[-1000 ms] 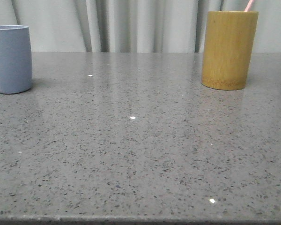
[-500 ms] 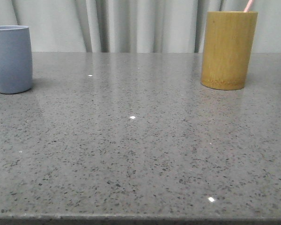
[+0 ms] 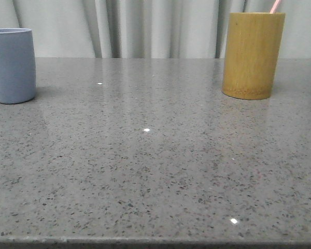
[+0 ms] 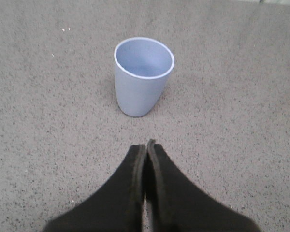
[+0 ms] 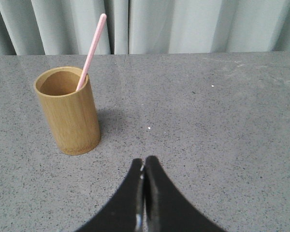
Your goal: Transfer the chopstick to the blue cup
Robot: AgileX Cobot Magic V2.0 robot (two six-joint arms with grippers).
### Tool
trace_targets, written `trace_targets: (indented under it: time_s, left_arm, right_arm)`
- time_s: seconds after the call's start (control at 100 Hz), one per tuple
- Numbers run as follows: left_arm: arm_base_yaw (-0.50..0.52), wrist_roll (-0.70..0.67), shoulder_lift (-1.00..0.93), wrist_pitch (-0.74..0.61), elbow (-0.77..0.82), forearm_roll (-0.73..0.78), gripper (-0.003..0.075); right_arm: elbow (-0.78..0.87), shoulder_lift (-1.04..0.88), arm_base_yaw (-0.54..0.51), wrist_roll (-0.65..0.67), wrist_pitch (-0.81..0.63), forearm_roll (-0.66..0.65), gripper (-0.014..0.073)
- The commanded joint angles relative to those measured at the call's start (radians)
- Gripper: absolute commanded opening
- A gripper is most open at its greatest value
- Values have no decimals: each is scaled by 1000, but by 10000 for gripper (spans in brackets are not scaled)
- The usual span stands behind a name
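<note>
The blue cup (image 3: 11,65) stands upright at the far left of the table; in the left wrist view the blue cup (image 4: 142,77) is empty. A pale pink chopstick (image 5: 92,48) leans in the yellow-brown bamboo cup (image 5: 70,111); only its tip (image 3: 275,6) shows in the front view. My left gripper (image 4: 145,145) is shut and empty, a short way from the blue cup. My right gripper (image 5: 143,162) is shut and empty, apart from the bamboo cup. Neither gripper shows in the front view.
The bamboo cup (image 3: 253,54) stands at the far right of the grey speckled table (image 3: 145,155). A grey curtain (image 3: 145,26) hangs behind the table's far edge. The table's front edge runs along the bottom of the front view.
</note>
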Motion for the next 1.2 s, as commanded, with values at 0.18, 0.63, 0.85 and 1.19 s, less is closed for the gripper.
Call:
trace_targets:
  time_s: [0.18,0.63,0.85,1.19]
  left_arm:
    - [1,32,28,-48,-34,-25,87]
    - [3,22,28,-96,-34,-28,513]
    - [3,22,32,-202,-36,-30,513]
    - [3,109,218,-215,-212,-28,513]
  right_arm:
    - [-36,16,-6,-8,-68,-5,134]
    - [-36,16,-6,-8,-76,-5,519]
    - [-36,16,-6,-8,-76,-5,519]
    - [-36,16,-6,-8,-75,-5,519]
